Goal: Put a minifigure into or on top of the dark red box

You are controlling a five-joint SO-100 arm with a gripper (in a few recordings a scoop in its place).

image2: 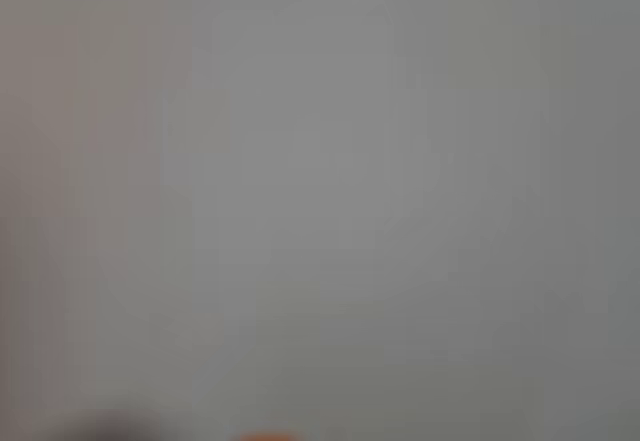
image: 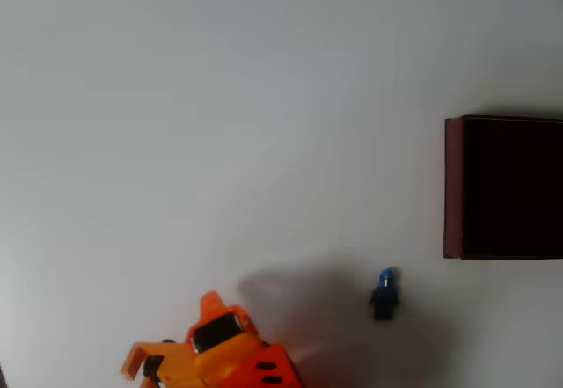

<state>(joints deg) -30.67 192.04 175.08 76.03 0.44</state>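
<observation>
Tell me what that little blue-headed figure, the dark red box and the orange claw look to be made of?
The minifigure looks like moulded plastic: solid blue and navy blocks of colour, though too small to show finish. The dark red box has thin, flat, matte walls, probably cardboard, possibly plastic. The claw seems to be bright orange plastic, perhaps 3D-printed; its blocky, uniform surface suggests that.

Overhead: minifigure (image: 384, 294) below-left of box (image: 453, 186); arm (image: 220, 353) farther left
</observation>
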